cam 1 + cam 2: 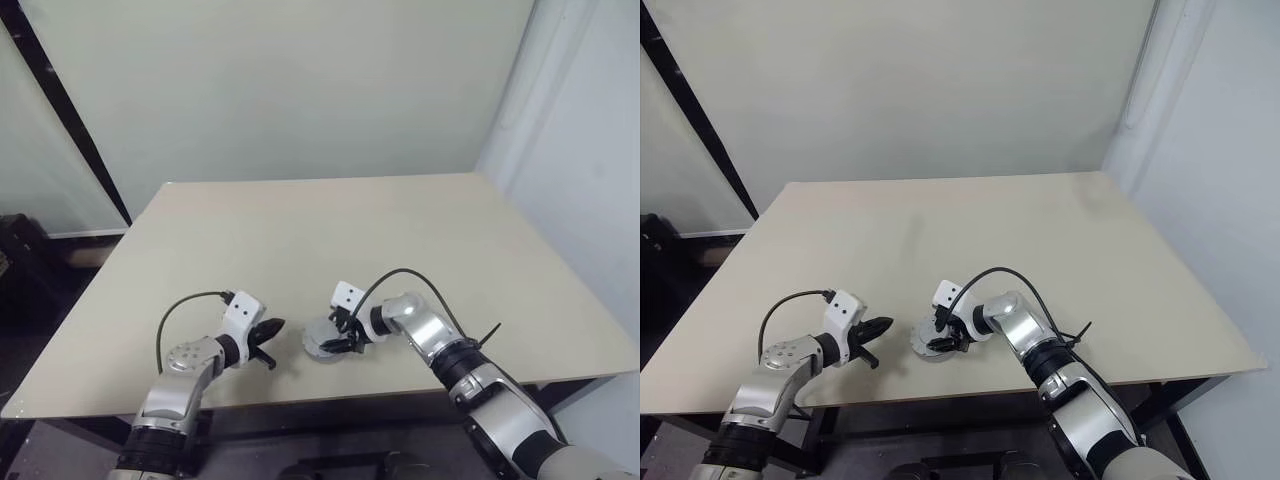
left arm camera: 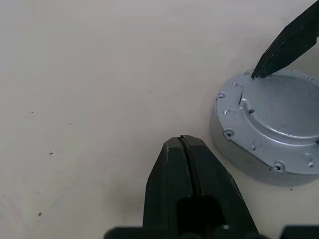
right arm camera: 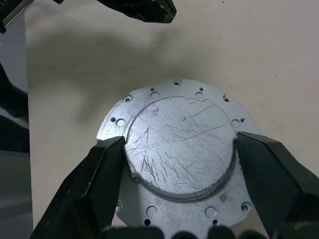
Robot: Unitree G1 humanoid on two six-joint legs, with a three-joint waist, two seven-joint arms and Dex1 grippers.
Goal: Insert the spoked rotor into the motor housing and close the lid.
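Observation:
A round light-grey lid (image 3: 179, 134), smooth scratched face up with small holes around its rim, lies flat on top of the motor housing (image 2: 239, 162) near the table's front edge. My right gripper (image 1: 340, 337) comes at it from the right. Its two black fingers (image 3: 99, 169) press on opposite sides of the lid's raised centre. Just left of the housing, my left gripper (image 1: 274, 329) is shut and empty, its tip (image 2: 182, 142) a short way from the housing wall, not touching. The spoked rotor is hidden.
The beige table (image 1: 300, 230) stretches bare behind both grippers. Its front edge runs close under my arms. A pale wall stands behind the table, with another close on the right.

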